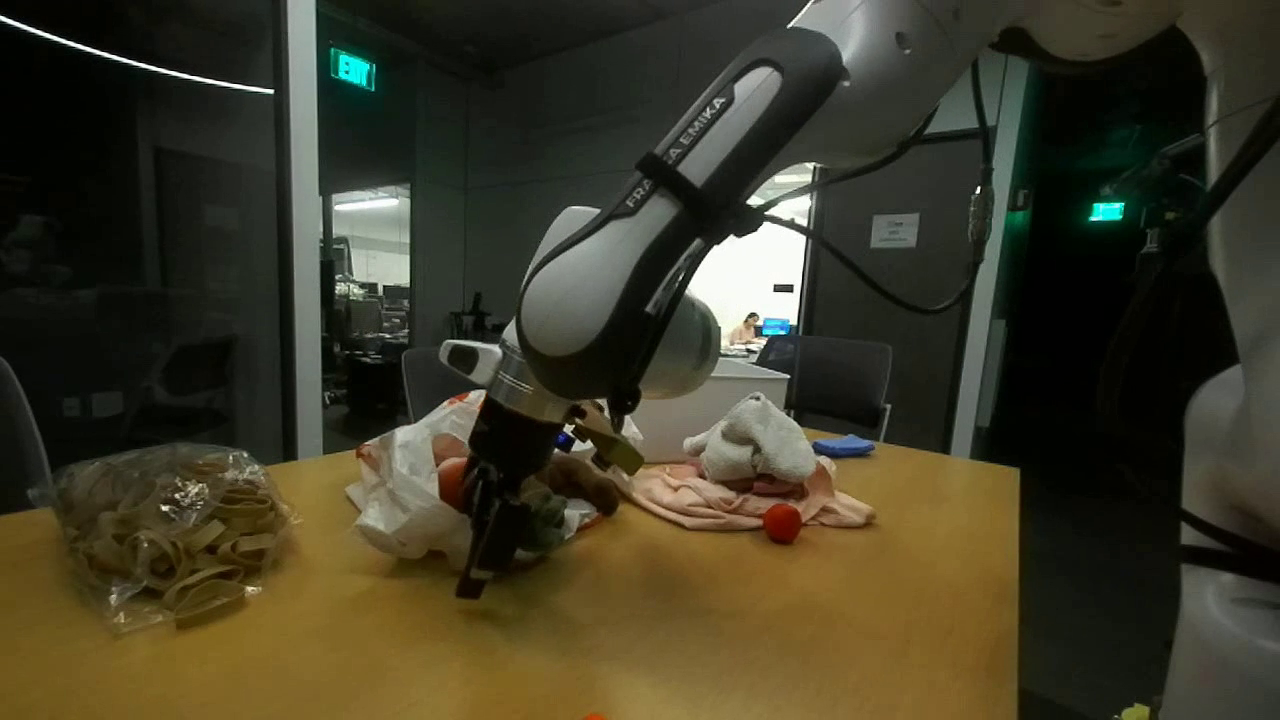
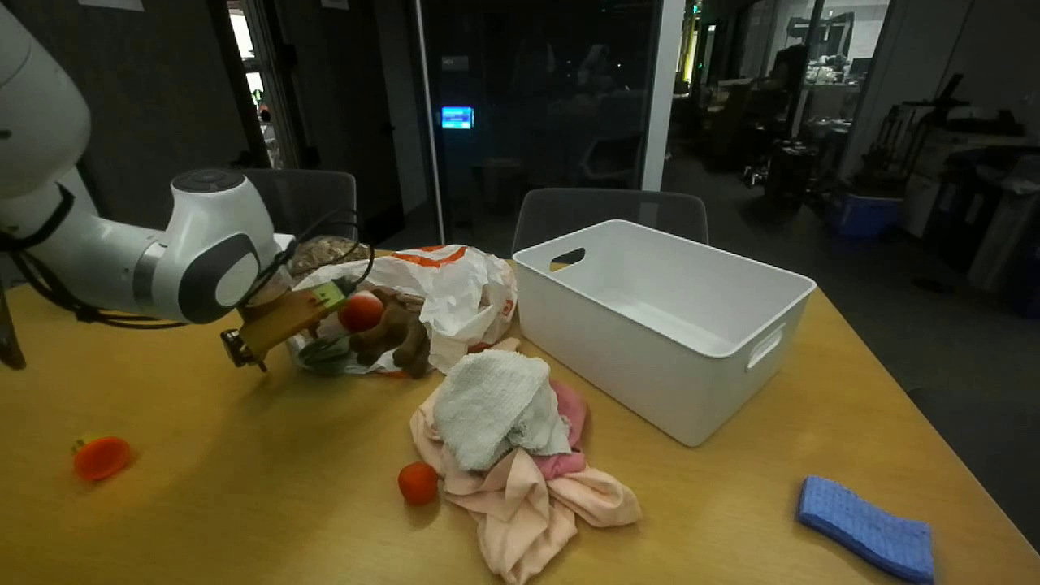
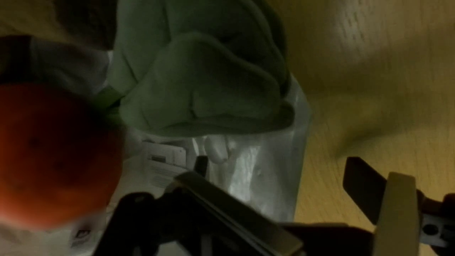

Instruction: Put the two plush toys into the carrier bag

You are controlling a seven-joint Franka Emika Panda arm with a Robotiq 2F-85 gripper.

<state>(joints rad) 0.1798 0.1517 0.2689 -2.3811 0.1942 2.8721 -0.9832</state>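
The crinkled white carrier bag with red-orange print lies on the table in both exterior views [image 1: 395, 480] [image 2: 467, 296]. The round red toy [image 2: 361, 312] lies at the bag's open end; a green plush toy [image 3: 202, 81] rests over the bag's plastic in the wrist view. The dark brown plush toy [image 2: 398, 329] lies beside the red toy, against the bag; how far inside is unclear. My gripper [image 1: 485, 560] points down beside the red toy, close to the table. In the wrist view its jaws [image 3: 279, 169] are apart, with the bag's edge and bare wood showing between them.
A white bin [image 2: 626, 366] stands beside the bag. A pink cloth [image 2: 520, 504] with a white cloth [image 2: 496, 406] on it lies nearby, next to a small red ball [image 2: 418, 483]. A clear bag of tan pieces [image 1: 180, 540], a blue sponge [image 2: 865, 528] and an orange object [image 2: 101, 458] lie around.
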